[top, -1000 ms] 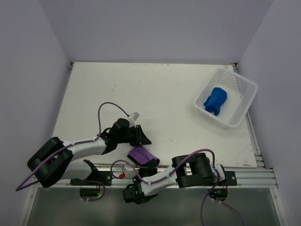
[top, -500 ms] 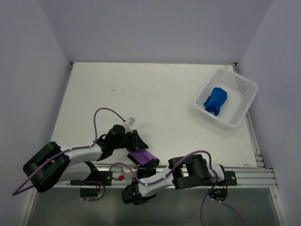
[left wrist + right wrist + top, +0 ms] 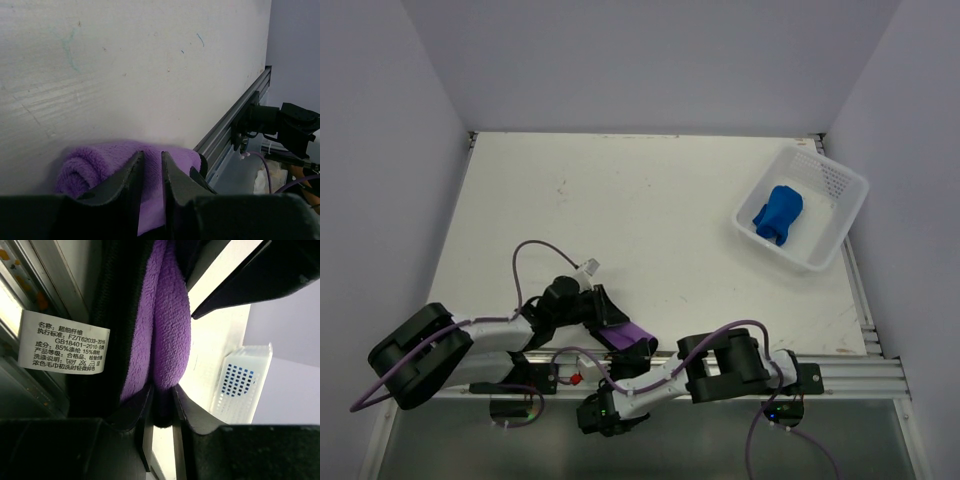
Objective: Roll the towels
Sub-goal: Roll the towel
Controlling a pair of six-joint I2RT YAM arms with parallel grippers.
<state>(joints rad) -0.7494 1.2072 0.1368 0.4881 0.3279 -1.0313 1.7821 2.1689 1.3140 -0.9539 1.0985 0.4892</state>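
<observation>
The purple towel point(image 3: 624, 336) lies partly rolled at the table's near edge, its black section against the rail. My left gripper point(image 3: 150, 156) sits low over it, its narrow jaws slightly parted over purple cloth point(image 3: 85, 165). From below the rail my right gripper point(image 3: 162, 390) holds the towel's dark-trimmed end point(image 3: 170, 315) between slightly parted fingers. A white care label point(image 3: 62, 342) hangs beside it. The royal blue towel point(image 3: 778, 213) rests bundled inside the basket at the far right, away from both grippers.
The white perforated basket point(image 3: 802, 262) stands at the table's right edge, also seen in the right wrist view point(image 3: 240, 380). An aluminium rail point(image 3: 840, 372) runs along the near edge. Purple cables loop off both arms.
My left gripper has travelled toward the near edge and down onto the purple towel. The right jaws have eased slightly apart round the towel's end.
</observation>
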